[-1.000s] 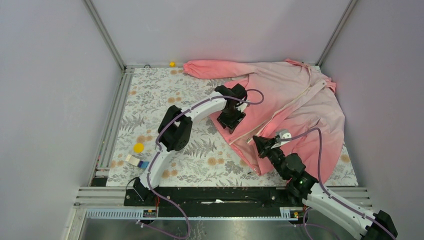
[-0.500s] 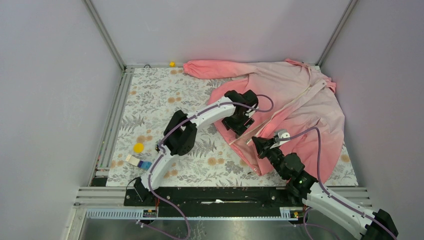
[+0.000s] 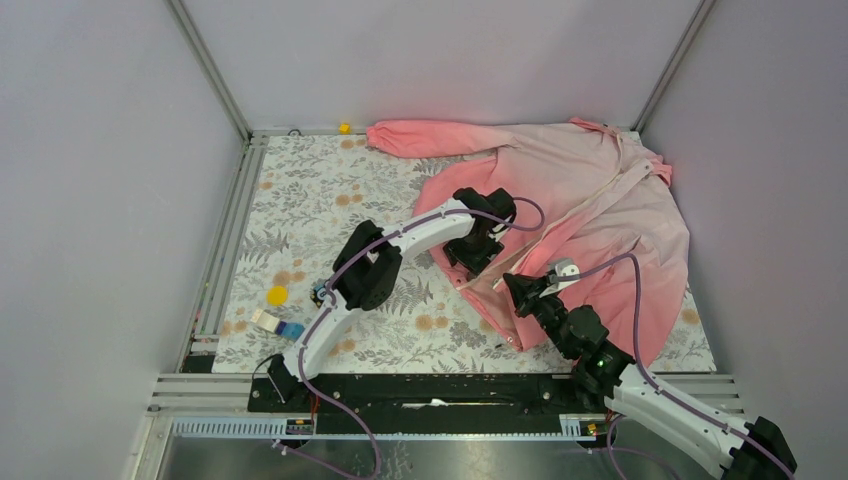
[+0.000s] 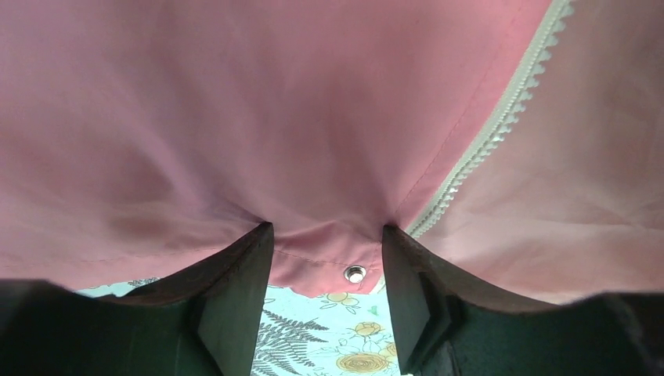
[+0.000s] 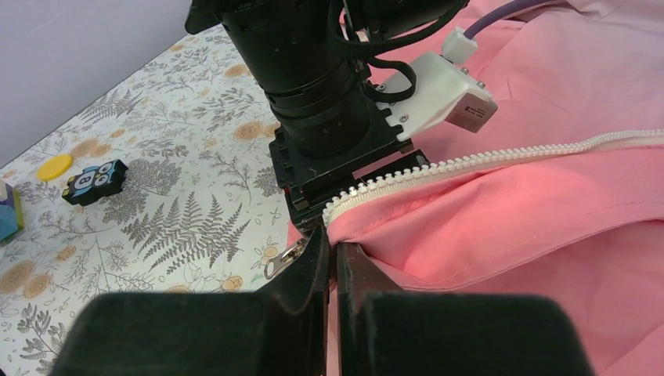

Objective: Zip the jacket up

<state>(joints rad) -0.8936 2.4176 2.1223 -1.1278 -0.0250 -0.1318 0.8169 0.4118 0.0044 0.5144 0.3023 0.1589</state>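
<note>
The pink jacket (image 3: 600, 215) lies spread on the right half of the floral table, front open, its white zipper (image 3: 590, 200) running toward the collar. My left gripper (image 3: 470, 250) is open and presses down on the near hem of the left flap. In the left wrist view the gripper (image 4: 327, 235) straddles the hem, with a metal snap (image 4: 355, 273) between its fingers and zipper teeth (image 4: 485, 141) at the right. My right gripper (image 3: 512, 283) is shut on the jacket's fabric at the zipper's lower end (image 5: 333, 251). A metal zipper pull (image 5: 283, 257) hangs just left of it.
A yellow disc (image 3: 277, 295), a blue and white block (image 3: 273, 322) and a small dark owl block (image 3: 320, 293) lie on the left of the floral table (image 3: 320, 200). A small yellow piece (image 3: 344, 127) sits at the back edge. Grey walls enclose the table.
My left gripper moved right and then nearer along the jacket's left flap, bunching the fabric rightward. My right gripper stayed shut in place.
</note>
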